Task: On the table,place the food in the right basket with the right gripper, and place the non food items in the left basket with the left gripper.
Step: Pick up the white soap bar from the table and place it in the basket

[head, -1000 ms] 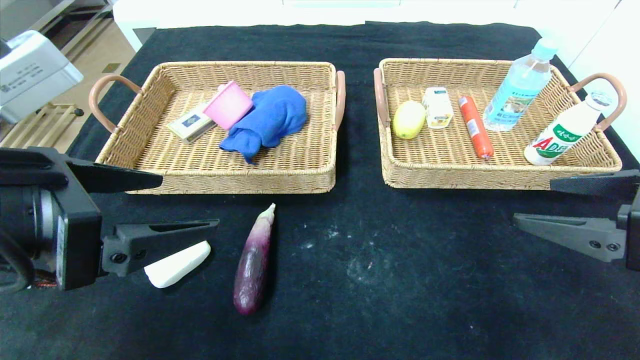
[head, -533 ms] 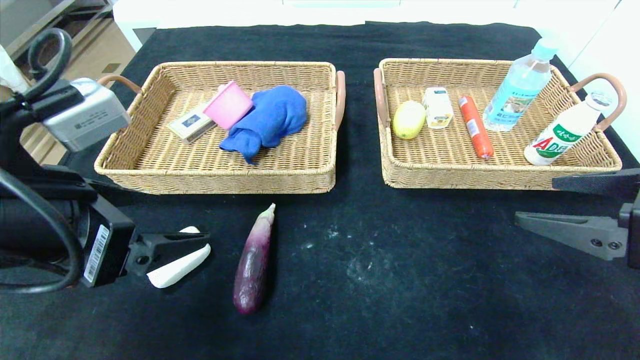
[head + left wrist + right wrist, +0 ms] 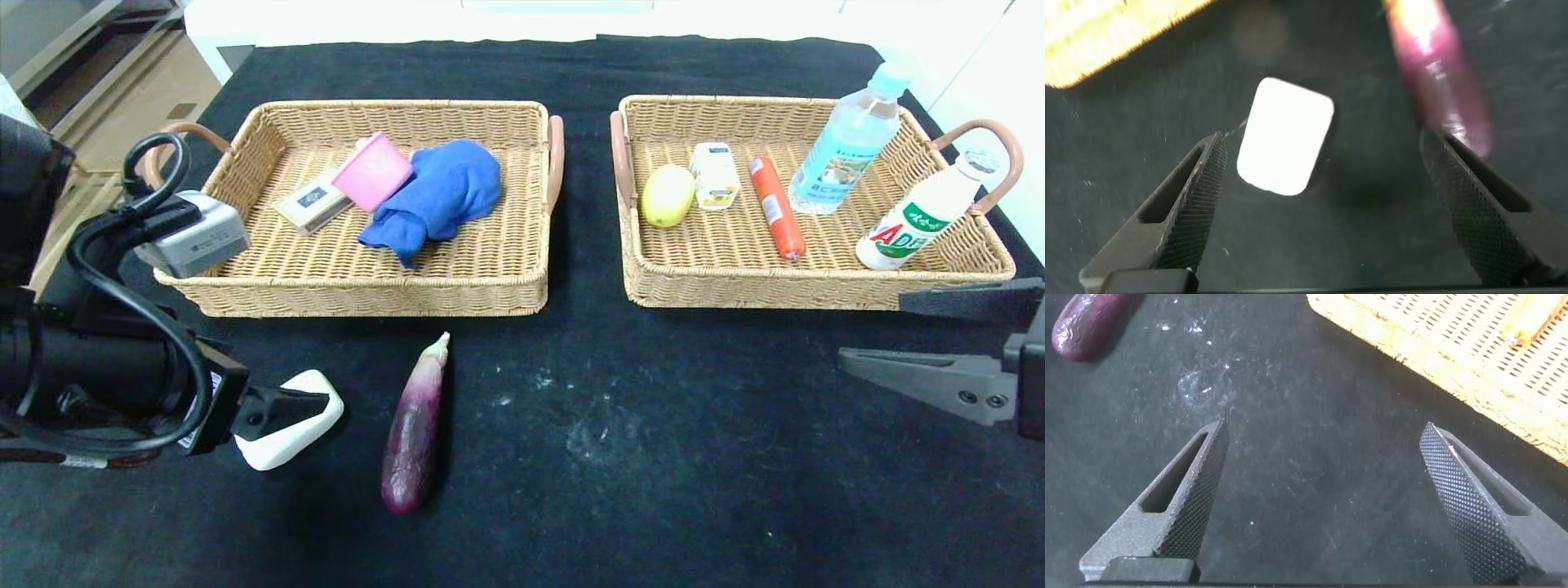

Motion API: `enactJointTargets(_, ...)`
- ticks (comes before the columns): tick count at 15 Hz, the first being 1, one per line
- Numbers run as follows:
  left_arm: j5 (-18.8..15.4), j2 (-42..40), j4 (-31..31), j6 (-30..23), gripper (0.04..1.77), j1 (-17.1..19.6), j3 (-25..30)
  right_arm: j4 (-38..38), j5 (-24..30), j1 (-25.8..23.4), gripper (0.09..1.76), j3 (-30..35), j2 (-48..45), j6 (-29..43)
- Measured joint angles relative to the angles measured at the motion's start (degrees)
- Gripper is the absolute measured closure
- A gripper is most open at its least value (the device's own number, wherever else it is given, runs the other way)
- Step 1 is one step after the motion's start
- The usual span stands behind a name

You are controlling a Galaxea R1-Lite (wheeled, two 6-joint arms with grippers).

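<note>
Black cloth covers the table (image 3: 653,457). Both baskets are already filled; a white soap bar (image 3: 290,420) and an eggplant (image 3: 415,425) are left near. The left pincer (image 3: 1323,204) is spread around the soap; the right pincer (image 3: 1323,498) is held released, idle.

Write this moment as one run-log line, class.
left claw: open, above white soap bar | right claw: open, idle | eggplant: on table

A black cloth (image 3: 653,457) (smudged with pale marks) covers the table; tan floor (image 3: 122,106) lies beyond.
</note>
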Motion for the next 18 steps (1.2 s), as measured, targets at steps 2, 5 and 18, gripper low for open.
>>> enactJointTargets(2,0.0,1.2,0.0,1.9,0.09,1.5,0.0,0.0,0.0,0.0,0.14,0.0,0.1,0.0)
enactJointTargets(5,-0.2,2.6,0.6,9.2,0.09,4.3,0.3,0.0,0.0,0.0,0.14,0.0,0.1,0.0)
enactJointTargets(18,0.0,9.8,5.7,15.7,0.09,5.5,-1.7,0.1,0.0,-0.1,0.14,0.1,0.3,0.0)
